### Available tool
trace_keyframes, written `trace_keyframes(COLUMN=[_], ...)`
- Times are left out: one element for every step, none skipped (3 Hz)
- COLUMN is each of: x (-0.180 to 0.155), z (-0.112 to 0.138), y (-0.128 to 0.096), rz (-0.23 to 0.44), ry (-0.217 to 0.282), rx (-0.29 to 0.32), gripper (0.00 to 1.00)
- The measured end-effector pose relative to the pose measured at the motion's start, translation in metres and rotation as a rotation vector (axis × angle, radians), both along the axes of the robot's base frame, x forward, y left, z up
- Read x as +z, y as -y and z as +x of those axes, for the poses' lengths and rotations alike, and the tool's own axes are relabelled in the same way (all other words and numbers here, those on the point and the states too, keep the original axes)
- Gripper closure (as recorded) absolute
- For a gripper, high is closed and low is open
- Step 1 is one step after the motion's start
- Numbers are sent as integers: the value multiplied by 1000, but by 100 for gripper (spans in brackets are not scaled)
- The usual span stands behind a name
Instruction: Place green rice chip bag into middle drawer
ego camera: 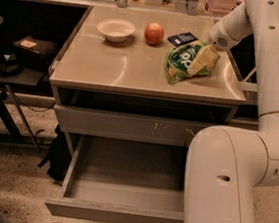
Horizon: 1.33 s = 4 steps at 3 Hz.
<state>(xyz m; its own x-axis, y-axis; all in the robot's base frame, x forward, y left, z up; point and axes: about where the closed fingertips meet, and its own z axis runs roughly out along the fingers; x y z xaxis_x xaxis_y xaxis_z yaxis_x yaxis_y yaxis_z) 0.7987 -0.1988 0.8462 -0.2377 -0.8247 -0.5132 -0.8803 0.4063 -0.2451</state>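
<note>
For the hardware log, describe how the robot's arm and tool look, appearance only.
The arm is cream-white, built of smooth, thick tubular shells with bulbous rounded joints. Small dark round recesses dot the links. No cables or printed markings show. The tool, at the green rice chip bag on the right side of the tabletop, is pale yellowish-tan.
</note>
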Motion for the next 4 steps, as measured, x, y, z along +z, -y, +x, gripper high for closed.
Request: trace_keyframes(x=[-26, -27, -27, -27], z=[-1, 2, 2, 2], y=[-15, -18, -18, -18], rz=[59, 61, 61, 61], ry=[-52, -47, -47, -47], rx=[27, 27, 27, 27], gripper=[0, 0, 19, 42])
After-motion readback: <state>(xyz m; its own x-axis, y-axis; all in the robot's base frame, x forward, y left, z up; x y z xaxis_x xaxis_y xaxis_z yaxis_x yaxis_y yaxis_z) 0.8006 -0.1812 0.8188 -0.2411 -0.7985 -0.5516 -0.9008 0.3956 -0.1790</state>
